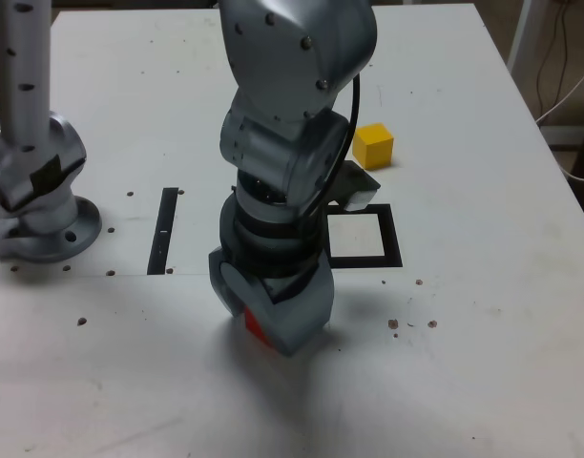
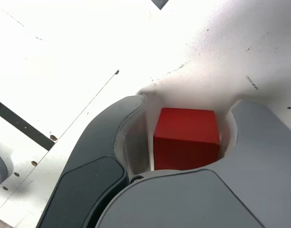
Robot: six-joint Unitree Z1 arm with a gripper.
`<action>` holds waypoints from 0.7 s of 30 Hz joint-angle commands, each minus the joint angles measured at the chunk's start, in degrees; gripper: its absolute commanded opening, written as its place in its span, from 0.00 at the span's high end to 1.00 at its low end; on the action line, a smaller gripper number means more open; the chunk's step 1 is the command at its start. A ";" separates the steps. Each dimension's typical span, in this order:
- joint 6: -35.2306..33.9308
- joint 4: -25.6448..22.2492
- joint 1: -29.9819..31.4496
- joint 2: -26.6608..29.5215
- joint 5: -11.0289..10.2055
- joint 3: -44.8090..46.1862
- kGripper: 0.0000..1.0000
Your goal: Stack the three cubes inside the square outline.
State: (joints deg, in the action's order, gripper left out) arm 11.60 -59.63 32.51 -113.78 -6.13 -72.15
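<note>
The red cube rests on the white table between my gripper's two jaws, which have drawn in against its two sides. In the exterior view only a sliver of the red cube shows under the gripper, near the table's front middle. Apart from it, the yellow cube sits farther back and towards the exterior view's right. The square outline lies between them, just behind the gripper, with its left part hidden by my arm.
A narrow black strip lies on the table at the exterior view's left of my arm. Farther left stands a second grey arm's base. Small screw holes dot the table. Cables hang past the table's far right edge.
</note>
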 commanded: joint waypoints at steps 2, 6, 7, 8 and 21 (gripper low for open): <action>-0.10 -0.70 0.06 0.08 0.00 -0.27 0.62; -0.11 -2.22 0.05 0.45 -0.16 -1.16 0.62; -0.13 -2.74 0.04 0.55 -0.20 -1.52 0.62; -0.13 -3.30 0.03 0.66 -0.23 -1.96 0.62; -2.32 -14.41 -5.01 1.20 1.00 -13.17 0.62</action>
State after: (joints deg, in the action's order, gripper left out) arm 9.77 -72.63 29.16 -112.76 -5.63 -83.59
